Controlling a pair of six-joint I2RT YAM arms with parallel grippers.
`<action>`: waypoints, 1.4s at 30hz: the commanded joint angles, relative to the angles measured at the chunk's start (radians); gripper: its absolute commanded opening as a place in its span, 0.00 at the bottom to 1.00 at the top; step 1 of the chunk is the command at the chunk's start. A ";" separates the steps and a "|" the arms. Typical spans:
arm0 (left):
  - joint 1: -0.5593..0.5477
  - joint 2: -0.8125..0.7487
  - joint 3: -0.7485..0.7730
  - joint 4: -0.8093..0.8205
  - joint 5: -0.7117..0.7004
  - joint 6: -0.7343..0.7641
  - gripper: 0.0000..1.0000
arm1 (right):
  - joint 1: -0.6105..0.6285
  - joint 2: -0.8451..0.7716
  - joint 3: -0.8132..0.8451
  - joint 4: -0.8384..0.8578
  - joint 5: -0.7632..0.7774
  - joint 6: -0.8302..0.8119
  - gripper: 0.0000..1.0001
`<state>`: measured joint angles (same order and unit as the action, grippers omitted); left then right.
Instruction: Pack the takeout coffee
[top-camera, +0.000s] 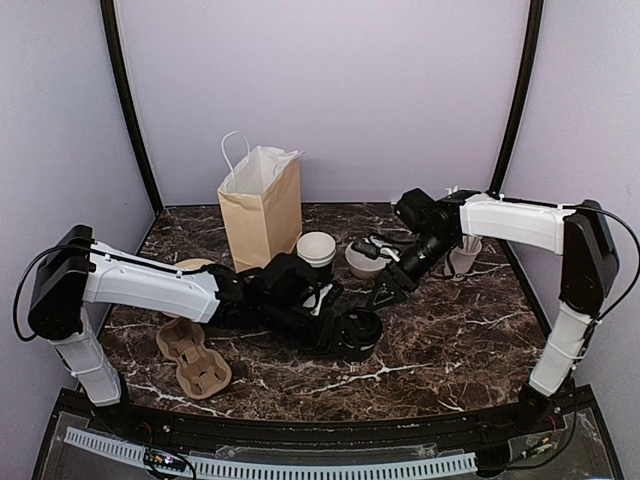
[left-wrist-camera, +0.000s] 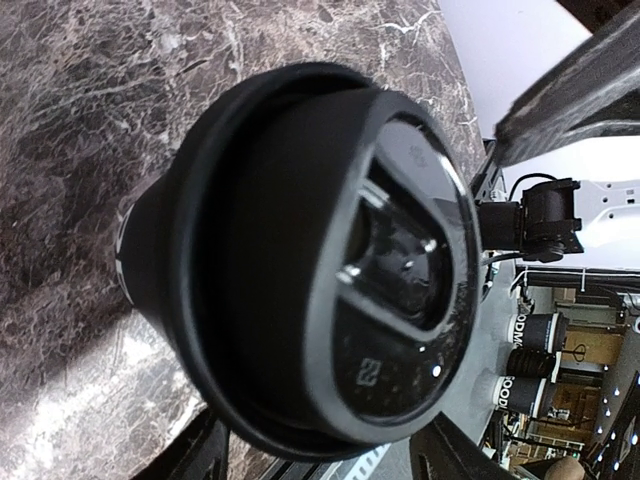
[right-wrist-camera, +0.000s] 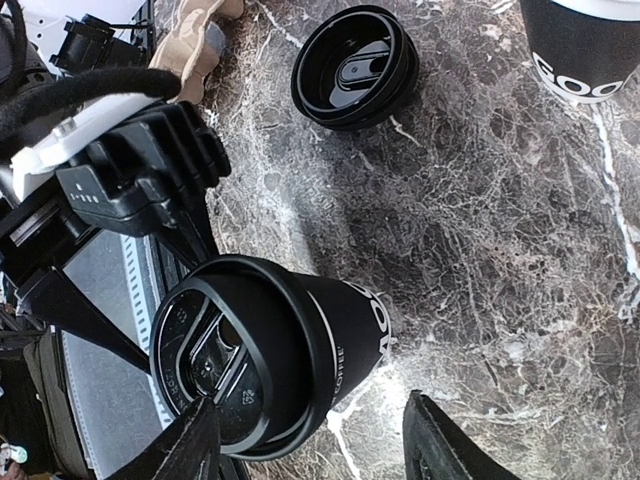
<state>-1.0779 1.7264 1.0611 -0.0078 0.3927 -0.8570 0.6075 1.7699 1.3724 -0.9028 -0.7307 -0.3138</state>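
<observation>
A black takeout coffee cup (top-camera: 358, 333) with a dome lid stands on the marble near the front middle. It fills the left wrist view (left-wrist-camera: 320, 260), and its white lettering shows in the right wrist view (right-wrist-camera: 290, 360). My left gripper (top-camera: 342, 326) reaches in from the left and is part open at this cup's lid. My right gripper (top-camera: 385, 292) hangs open just above and behind it, holding nothing; one fingertip (right-wrist-camera: 195, 440) overlaps the lid. A second black cup (top-camera: 316, 250), lidless and white inside, stands further back. A loose black lid (right-wrist-camera: 355, 68) lies on the table.
A tan paper bag (top-camera: 262, 210) stands open at the back left. A cardboard cup carrier (top-camera: 195, 360) lies at the front left. A low white bowl (top-camera: 362, 262) and a white cup of straws (top-camera: 465, 258) sit behind my right gripper.
</observation>
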 joint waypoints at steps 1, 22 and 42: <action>0.006 -0.010 0.021 0.049 0.034 0.016 0.65 | -0.002 0.019 -0.011 0.007 -0.029 -0.012 0.61; 0.073 0.052 -0.053 -0.024 0.017 -0.030 0.56 | 0.014 0.053 -0.063 0.029 -0.026 -0.003 0.56; 0.099 0.114 -0.045 -0.097 -0.014 0.063 0.48 | 0.037 0.050 -0.047 -0.012 -0.054 -0.028 0.61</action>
<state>-0.9871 1.8050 1.0328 0.0818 0.6147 -0.8532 0.6235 1.8156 1.3231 -0.8822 -0.8074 -0.3111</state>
